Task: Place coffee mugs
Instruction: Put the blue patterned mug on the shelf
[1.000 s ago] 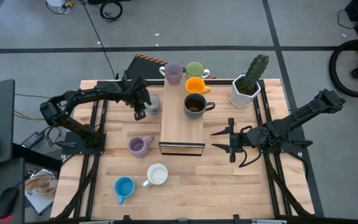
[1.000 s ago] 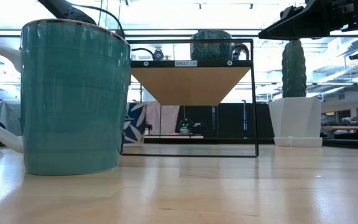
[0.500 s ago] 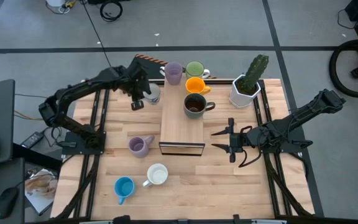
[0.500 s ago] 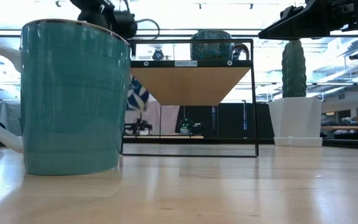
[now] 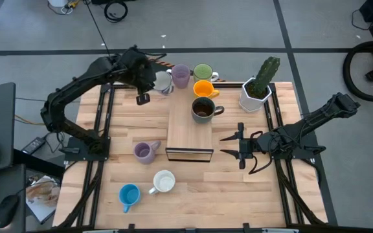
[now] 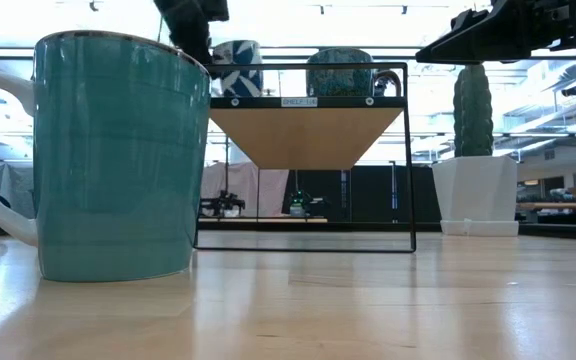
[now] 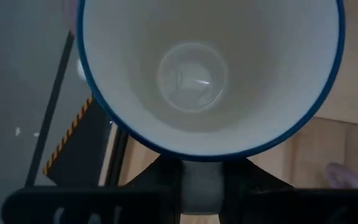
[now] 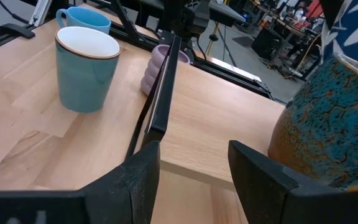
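My left gripper is shut on the white-grey patterned mug high over the table's far left; in the low view that mug hangs above the shelf top. A dark teal mug stands on the wooden shelf. Lilac, green and orange mugs stand behind it. A second lilac mug stands upright left of the shelf. The white-inside mug and the blue mug stand near the front. My right gripper waits open right of the shelf. My left gripper pinches a pale part just outside the mug's rim between its two fingers; it looks like the handle, but I cannot tell for sure. The fingers slant down from the table's left. The mug's mouth faces the wrist camera, and the mug hangs clear of the table.
A white faceted pot with a cactus stands at the far right, beside the shelf. The shelf's black wire frame carries the board well above the table. Bare wood lies near the front right.
My left gripper has risen steeply with the patterned mug, staying shut. The mug has gone from table height left of the shelf to above the shelf top, drifting toward the far edge. My right arm has kept still.
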Action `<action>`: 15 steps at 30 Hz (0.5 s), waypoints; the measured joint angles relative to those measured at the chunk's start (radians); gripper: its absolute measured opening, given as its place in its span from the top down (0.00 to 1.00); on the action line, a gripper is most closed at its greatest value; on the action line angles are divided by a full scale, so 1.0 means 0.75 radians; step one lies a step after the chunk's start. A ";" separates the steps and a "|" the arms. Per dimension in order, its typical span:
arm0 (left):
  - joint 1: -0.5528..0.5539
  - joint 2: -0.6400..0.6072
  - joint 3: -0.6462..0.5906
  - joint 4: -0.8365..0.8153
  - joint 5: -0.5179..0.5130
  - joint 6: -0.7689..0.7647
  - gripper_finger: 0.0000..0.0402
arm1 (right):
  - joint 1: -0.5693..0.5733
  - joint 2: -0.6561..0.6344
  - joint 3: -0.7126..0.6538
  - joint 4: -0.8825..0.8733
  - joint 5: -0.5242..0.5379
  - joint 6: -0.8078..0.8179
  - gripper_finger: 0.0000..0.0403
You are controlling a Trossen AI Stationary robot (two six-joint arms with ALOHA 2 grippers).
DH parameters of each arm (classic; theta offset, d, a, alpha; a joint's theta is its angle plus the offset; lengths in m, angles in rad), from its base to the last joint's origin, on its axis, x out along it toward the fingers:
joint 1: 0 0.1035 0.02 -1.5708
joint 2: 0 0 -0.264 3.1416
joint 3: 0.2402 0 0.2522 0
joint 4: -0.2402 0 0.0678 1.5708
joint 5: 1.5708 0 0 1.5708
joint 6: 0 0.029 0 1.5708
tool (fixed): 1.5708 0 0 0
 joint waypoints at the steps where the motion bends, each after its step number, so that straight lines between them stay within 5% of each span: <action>1: -0.014 0.007 0.001 -0.002 0.007 -0.001 0.84 | 0.000 0.000 0.000 0.001 0.000 -0.002 0.51; 15: -0.085 0.204 -0.001 0.127 0.020 0.021 0.84 | 0.000 0.000 0.000 0.034 -0.001 -0.045 0.51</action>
